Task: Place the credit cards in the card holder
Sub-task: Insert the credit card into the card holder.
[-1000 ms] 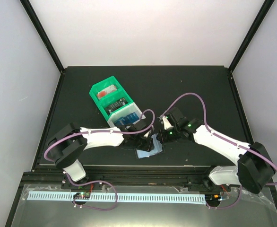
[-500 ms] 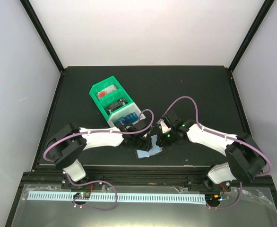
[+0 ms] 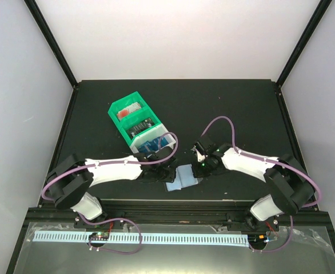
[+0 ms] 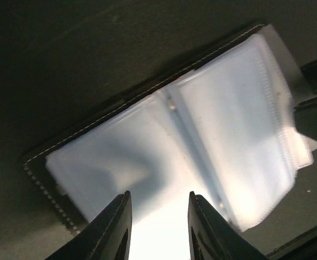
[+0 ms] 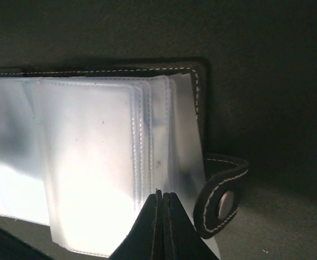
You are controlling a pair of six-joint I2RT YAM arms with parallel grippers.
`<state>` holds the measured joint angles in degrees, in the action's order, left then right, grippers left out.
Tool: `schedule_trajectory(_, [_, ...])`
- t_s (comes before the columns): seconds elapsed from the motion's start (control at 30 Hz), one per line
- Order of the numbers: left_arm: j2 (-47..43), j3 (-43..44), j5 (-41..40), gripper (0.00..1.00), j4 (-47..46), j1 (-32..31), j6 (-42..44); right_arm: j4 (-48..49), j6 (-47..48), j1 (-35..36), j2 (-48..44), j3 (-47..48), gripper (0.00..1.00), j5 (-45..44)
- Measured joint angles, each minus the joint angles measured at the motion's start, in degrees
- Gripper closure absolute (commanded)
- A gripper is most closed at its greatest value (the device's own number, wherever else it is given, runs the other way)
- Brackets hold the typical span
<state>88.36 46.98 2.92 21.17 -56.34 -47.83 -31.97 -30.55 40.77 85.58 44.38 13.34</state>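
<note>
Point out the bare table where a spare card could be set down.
Bare: the wide patch of table between the bins and the right edge; also the strip left of the bins. Crowded: near centre, where the left arm and right arm meet over the open card holder.

You're looking at a card holder (image 5: 204, 92) of matt black leather-like material with pale stitching. Its sleeves (image 5: 88, 157) are clear, glossy plastic (slightly milky), its snap (image 5: 224, 202) dull metal, the table (image 3: 224, 103) matt black.
</note>
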Motion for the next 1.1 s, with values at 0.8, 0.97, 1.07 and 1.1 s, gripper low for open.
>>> schedule_trajectory(0.8, [-0.37,-2.25,-2.58,0.71,2.75,0.0,-2.14,1.16,0.59,1.03,2.54,1.97,0.96,2.36])
schedule_trajectory(0.97, [-4.0,-2.12,-5.88,0.65,7.34,0.0,-2.4,-2.49,0.04,1.03,-1.84,3.91,0.91,-3.87])
schedule_trajectory(1.07, [-6.93,-0.31,-8.07,0.6,10.78,0.0,-1.92,-3.85,0.02,1.03,-4.59,5.68,0.88,-5.73])
schedule_trajectory(1.1, [-7.8,0.98,-8.85,0.57,12.0,0.09,-1.66,-4.02,0.07,1.03,-5.42,6.25,0.86,-5.99])
